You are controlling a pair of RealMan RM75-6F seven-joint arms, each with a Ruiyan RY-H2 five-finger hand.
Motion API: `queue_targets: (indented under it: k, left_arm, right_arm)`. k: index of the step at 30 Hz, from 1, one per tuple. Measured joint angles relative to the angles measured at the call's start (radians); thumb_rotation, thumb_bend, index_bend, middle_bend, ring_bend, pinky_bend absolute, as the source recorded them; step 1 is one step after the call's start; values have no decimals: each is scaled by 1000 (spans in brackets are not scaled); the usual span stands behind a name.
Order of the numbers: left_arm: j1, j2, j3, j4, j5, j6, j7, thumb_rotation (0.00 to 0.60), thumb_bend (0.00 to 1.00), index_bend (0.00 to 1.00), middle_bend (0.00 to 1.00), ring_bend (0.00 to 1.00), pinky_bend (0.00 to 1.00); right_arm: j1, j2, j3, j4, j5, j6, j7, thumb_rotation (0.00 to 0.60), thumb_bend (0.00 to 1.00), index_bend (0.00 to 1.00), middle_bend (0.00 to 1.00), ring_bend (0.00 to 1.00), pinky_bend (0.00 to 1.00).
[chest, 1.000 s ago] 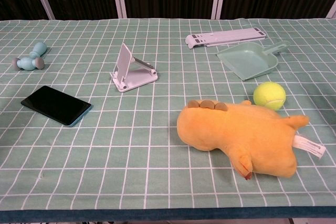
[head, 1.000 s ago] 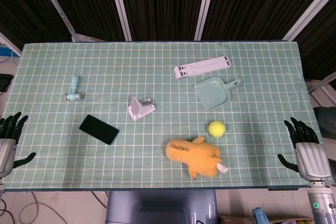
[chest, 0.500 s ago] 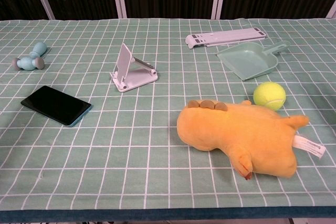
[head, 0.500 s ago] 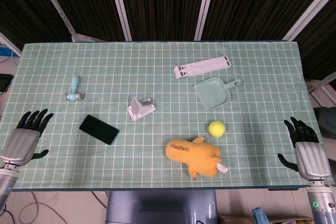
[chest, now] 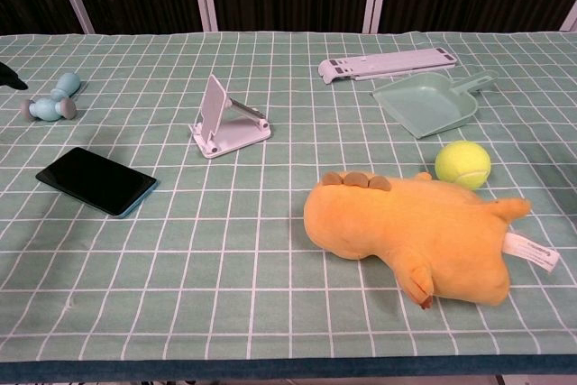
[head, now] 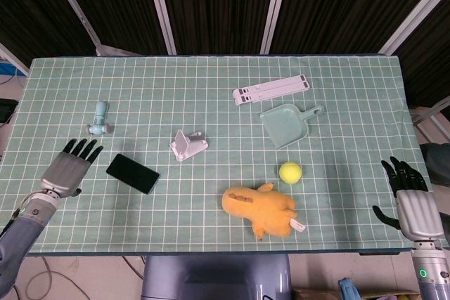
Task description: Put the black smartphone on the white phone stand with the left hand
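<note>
Black smartphone [head: 132, 173], white stand [head: 187, 145], green-checked tablecloth [head: 211, 96].

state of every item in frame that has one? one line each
Black smartphone: flat on cloth, screen dark, not held.
White phone stand: unfolded, back propped up, vacant.
Long white folding stand: folded flat.
Left hand: open, fingers spread, beside phone.
Right hand: open, at table edge.

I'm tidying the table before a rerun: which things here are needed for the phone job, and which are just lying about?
Needed:
black smartphone
white phone stand
left hand

Lying about:
orange plush toy
tennis ball
green dustpan
folded white stand
small blue toy hammer
</note>
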Motion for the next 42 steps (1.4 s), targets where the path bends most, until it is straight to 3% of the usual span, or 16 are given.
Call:
queue_targets:
  k: [8, 23, 32, 42]
  left_arm:
    - [-107, -88, 13, 29, -168, -40, 156, 600, 81, 33, 45, 18, 108]
    - [-238, -217, 63, 86, -335, -37, 293, 600, 114, 102, 99, 27, 119]
    - [-290, -262, 109, 91, -394, -16, 327, 600, 114, 154, 161, 27, 121]
    - [-321, -308, 125, 121, -405, -2, 307, 600, 121, 192, 185, 27, 125]
  right_arm:
    - [0, -1, 0, -1, 5, -2, -6, 600, 299, 5, 0, 0, 126]
    - [2, 1, 1, -2, 11, -9, 1, 600, 299, 5, 0, 0, 126]
    - [2, 2, 0, 0, 10, -10, 4, 600, 300, 5, 0, 0, 126]
    - [2, 2, 0, 0, 12, -10, 3, 600, 299, 6, 0, 0, 126]
